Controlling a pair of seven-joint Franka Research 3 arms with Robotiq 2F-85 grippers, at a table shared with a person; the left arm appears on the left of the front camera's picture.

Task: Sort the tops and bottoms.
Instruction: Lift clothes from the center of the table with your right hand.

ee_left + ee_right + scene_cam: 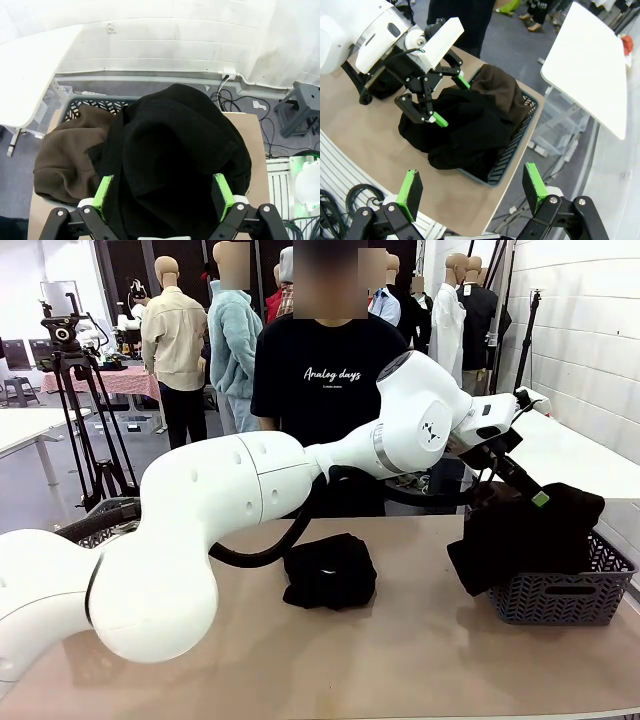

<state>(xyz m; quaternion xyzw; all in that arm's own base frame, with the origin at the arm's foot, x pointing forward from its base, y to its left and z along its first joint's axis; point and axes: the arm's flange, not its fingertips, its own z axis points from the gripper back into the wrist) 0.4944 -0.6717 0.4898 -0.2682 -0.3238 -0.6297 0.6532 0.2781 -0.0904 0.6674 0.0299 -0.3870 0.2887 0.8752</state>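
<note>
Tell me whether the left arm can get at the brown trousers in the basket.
Likely yes: its open fingers hover above the basket, and the trousers lie bare beside the black garment.

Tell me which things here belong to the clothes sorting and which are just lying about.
Job: grey mesh basket; brown trousers inside it; black garment draped over its rim; second black garment bundled on the tabletop.
Lying about: camera tripod; white side table; person's lettered T-shirt.

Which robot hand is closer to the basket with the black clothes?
The left. The left hand is open just above the black garment piled in the basket; the right hand is open too, well back from it.
</note>
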